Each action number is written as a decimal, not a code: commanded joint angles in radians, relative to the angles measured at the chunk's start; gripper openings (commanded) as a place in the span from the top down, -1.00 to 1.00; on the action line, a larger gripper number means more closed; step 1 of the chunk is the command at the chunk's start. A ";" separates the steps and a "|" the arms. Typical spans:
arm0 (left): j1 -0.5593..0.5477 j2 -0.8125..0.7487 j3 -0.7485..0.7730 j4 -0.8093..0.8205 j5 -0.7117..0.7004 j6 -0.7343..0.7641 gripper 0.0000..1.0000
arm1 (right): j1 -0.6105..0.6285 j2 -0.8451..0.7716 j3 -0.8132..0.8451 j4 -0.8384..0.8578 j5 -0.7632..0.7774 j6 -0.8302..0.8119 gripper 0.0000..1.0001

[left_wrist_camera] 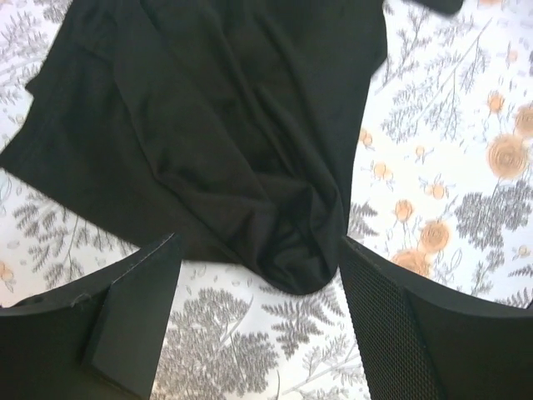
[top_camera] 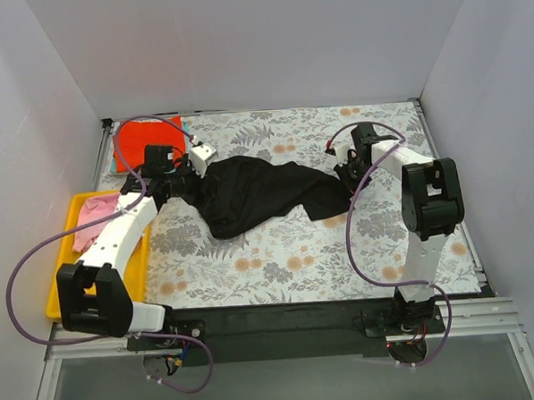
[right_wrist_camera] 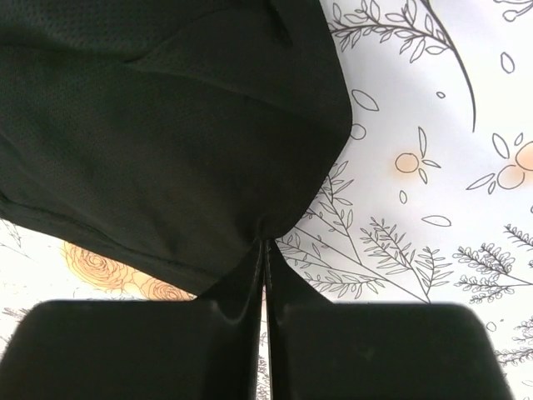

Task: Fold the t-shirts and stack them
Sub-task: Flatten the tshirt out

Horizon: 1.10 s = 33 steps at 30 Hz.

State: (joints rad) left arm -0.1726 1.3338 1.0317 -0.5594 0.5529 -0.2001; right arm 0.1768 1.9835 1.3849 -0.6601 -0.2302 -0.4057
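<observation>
Black t-shirt (top_camera: 258, 193): found crumpled and drawn out long across the middle of the table cloth (top_camera: 279, 262), unfolded, strung between the two arms. Judged the step in hand to be spreading it flat, with no fold yet made.

Noted a yellow tray (top_camera: 50, 301) just off the table cloth's left edge. Noted a red-orange t-shirt (top_camera: 147, 135) at the table cloth's far-left corner, flat and seemingly folded already. Spotted a pink t-shirt (top_camera: 97, 209) bunched in the tray's far end. Saw a teal one under the red-orange one.

To do the step well: would take the left end by a hem or corner, not by the thick bunch; would draw both ends apart evenly and low over the table cloth so the creases fell out; would keep clear of the patterned fabric underneath, lest it ruck up with the shirt.

Found the left gripper (left_wrist_camera: 258, 250) over the table cloth's left-centre, jaws spread wide and gripping nothing, straddling a rounded bulge of the black t-shirt; could not tell whether the fingers (left_wrist_camera: 137, 317) touched it. Found the right gripper (right_wrist_camera: 265, 250) toward the table cloth's right side, jaws clenched tight together, pinching a fold of the black t-shirt at the very tips.
</observation>
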 commanded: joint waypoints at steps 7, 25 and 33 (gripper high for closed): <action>-0.004 0.329 0.267 0.084 -0.120 -0.166 -0.45 | 0.004 -0.098 -0.138 -0.012 0.000 -0.035 0.97; -0.067 0.921 0.847 -0.048 -0.068 -0.320 -0.13 | -0.065 -0.209 -0.170 -0.065 -0.057 -0.050 0.97; -0.044 0.811 0.846 -0.008 -0.171 -0.335 1.00 | -0.125 -0.242 -0.161 -0.099 -0.077 -0.073 0.97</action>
State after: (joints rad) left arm -0.2371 2.3047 1.8751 -0.6075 0.4179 -0.5243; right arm 0.0879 1.7962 1.2263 -0.7120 -0.2802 -0.4530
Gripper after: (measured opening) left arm 0.009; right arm 0.020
